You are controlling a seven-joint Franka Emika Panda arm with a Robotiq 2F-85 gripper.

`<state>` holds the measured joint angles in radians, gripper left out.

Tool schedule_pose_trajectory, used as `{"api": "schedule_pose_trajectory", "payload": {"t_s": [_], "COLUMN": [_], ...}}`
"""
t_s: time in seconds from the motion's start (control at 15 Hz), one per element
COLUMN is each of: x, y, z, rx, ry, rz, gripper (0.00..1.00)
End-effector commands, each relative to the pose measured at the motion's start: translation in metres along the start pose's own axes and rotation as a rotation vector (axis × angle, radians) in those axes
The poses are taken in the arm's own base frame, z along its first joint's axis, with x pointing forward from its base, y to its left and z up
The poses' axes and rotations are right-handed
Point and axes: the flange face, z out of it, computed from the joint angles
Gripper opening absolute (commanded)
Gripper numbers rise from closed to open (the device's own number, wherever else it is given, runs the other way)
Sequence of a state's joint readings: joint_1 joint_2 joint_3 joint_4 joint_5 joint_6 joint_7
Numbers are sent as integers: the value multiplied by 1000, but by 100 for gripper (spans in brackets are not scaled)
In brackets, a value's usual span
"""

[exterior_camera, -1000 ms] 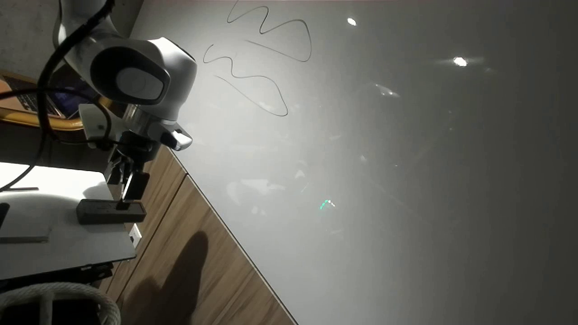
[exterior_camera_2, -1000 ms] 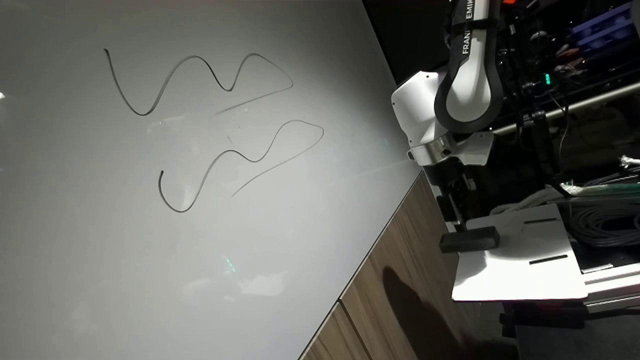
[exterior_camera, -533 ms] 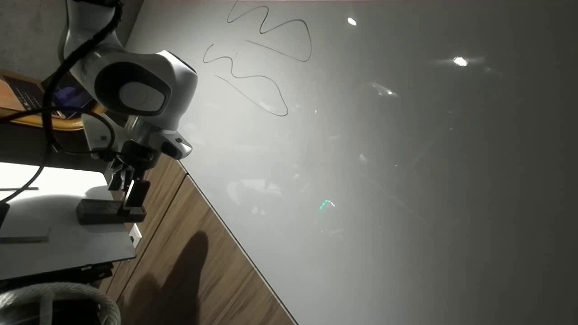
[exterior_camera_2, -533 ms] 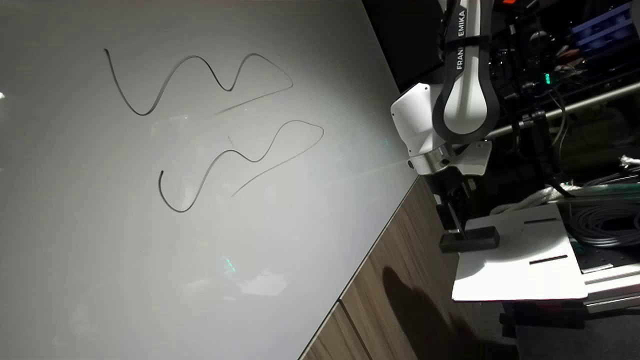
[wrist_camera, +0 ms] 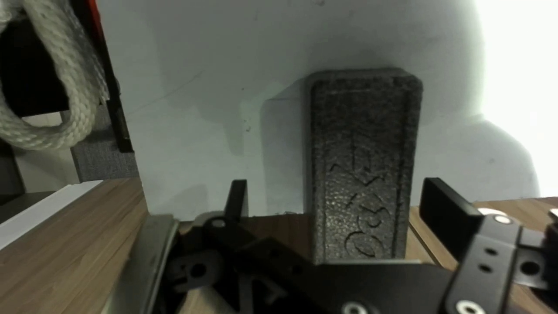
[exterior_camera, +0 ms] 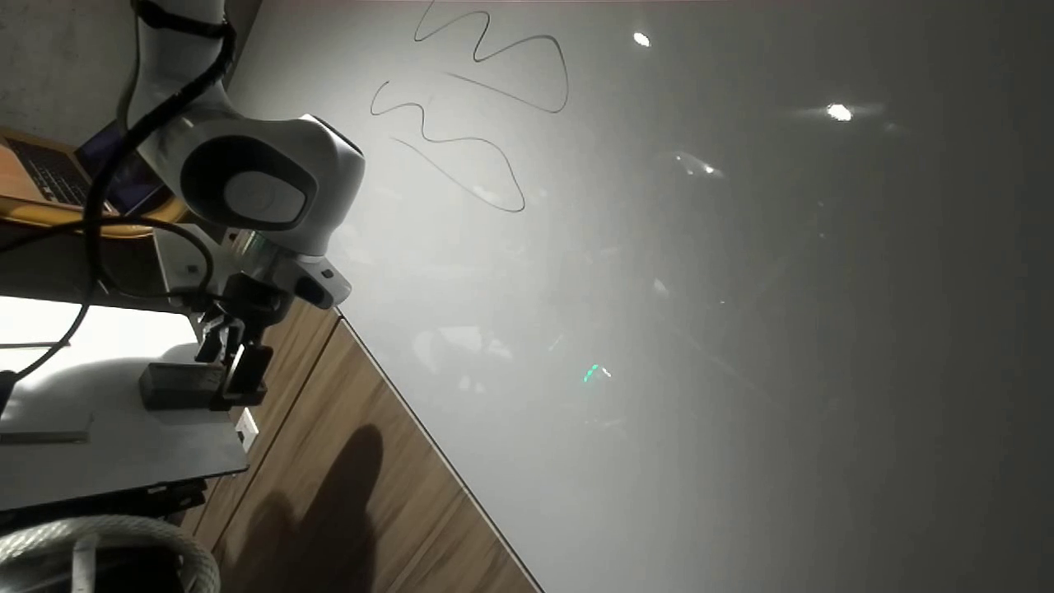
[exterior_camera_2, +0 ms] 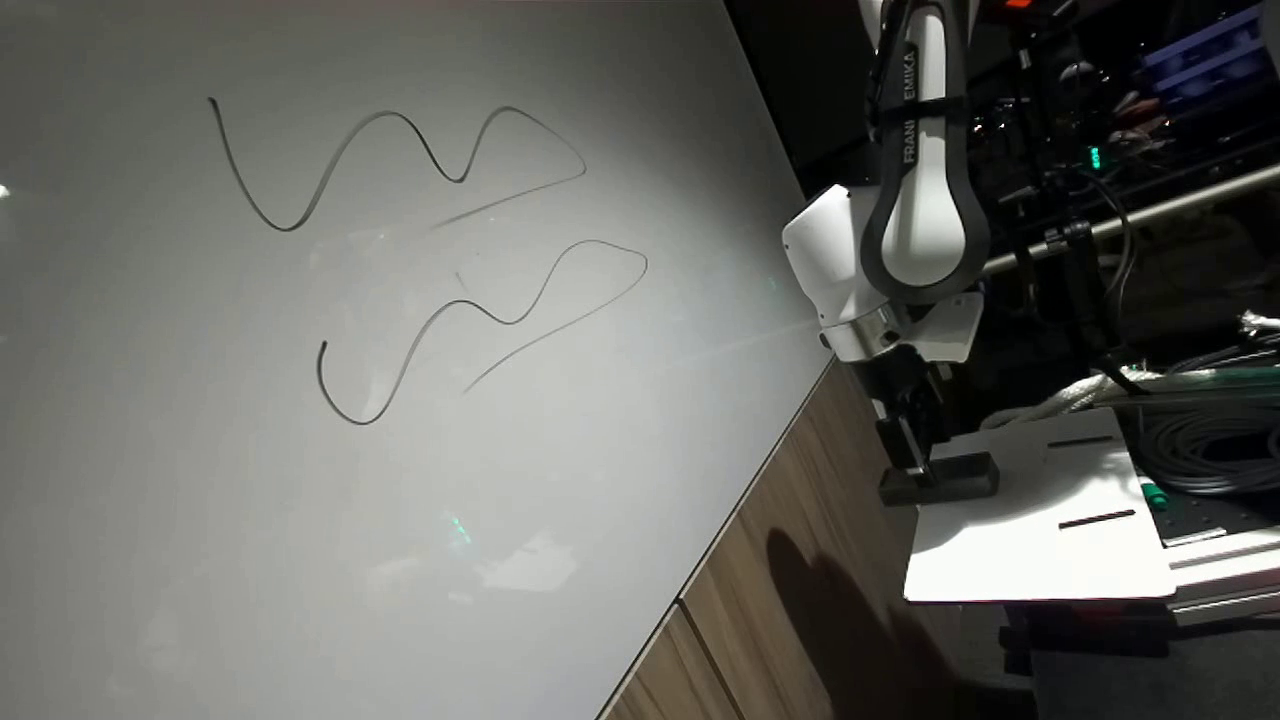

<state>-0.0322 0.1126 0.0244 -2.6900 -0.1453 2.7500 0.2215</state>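
The tool (wrist_camera: 335,188), jaws apart, straddles a gray block (wrist_camera: 364,152) overhanging a white panel (wrist_camera: 196,113), apparently without touching.

Brand marking: in an exterior view, we read light capitals set on dark grey along the white, jointed robot arm (exterior_camera_2: 925,235). From bottom to top they give "FRAN", then "EMIKA"; a flat black strap (exterior_camera_2: 918,110) crosses between the two and covers part of the lettering. Surface marking: in the wrist view, we note a row of outlined characters on the dark grey, rectangular, rough-textured block (wrist_camera: 364,165). The lowest is rounded, like an O; we cannot read the rest with certainty. Display: we find the characters of the small, green-lit readout (exterior_camera_2: 1095,157) too small to read.
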Motion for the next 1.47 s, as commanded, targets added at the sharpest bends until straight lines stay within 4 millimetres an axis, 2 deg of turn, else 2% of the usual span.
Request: {"api": "schedule_pose_trajectory", "payload": {"t_s": [0.0,0.73,0.8,1.2,1.4], "x": [4,0,-1,-1,-1], "y": [1,-11,-11,-14,-18], "z": [6,5,4,1,-2], "rx": [-5,-13,-13,-28,-44], "ry": [11,10,10,18,23], "rz": [-21,-54,-54,-74,-92], "gripper": [100,100,97,47,29]}}
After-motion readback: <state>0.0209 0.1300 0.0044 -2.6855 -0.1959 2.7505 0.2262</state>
